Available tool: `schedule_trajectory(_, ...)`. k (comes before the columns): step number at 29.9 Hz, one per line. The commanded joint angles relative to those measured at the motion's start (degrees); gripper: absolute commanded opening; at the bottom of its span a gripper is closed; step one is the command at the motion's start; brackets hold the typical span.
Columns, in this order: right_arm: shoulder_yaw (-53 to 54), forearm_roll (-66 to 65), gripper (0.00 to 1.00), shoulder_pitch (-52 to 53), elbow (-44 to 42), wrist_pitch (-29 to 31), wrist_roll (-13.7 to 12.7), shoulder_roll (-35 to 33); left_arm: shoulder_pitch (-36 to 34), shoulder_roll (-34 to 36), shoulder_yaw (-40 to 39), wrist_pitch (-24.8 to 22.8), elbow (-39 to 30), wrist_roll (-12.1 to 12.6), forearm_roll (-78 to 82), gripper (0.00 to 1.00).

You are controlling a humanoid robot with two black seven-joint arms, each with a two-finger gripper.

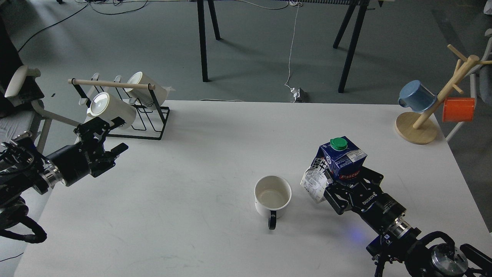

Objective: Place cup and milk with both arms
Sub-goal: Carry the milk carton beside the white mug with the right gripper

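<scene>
The cup (pixel 272 197), a short wide white mug with a black handle pointing toward me, stands upright and empty near the middle of the white table (pixel 215 154). The milk (pixel 338 163), a blue and white carton with a green cap and red "Pascual" label, is held just right of the cup. My right gripper (pixel 348 184) is closed around the carton's lower part from the near side. My left gripper (pixel 107 140) is open and empty at the table's left edge, far from the cup, next to the mug rack.
A black wire rack (pixel 127 111) with a wooden bar holds two taller white mugs at the back left. A wooden mug tree (pixel 434 107) with a blue mug and an orange mug stands at the back right corner. Black table legs and cables lie on the floor beyond.
</scene>
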Motion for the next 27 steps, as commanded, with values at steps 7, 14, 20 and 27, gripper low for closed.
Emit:
schedule_trajectory(7,-0.4,-2.4,0.37,-0.4,-0.4,0.0,0.0,1.6,0.0,0.0,0.0,0.0,0.0,0.0,0.0,0.93)
schedule_trajectory(14,-0.4,-4.2,0.4,-0.6,-2.5,0.0,-0.1,2.6,0.0,0.0,0.0,0.0,0.0,0.0,0.0,0.93)
schedule_trajectory(20,-0.5,-5.4,0.54,-0.6,-3.1,0.0,-0.2,3.3,0.0,0.0,0.0,0.0,0.0,0.0,0.0,0.93)
schedule_trajectory(27,-1.2,-5.4,0.98,-1.0,-2.9,0.0,-0.3,3.4,0.0,0.0,0.0,0.0,0.0,0.0,0.0,0.93)
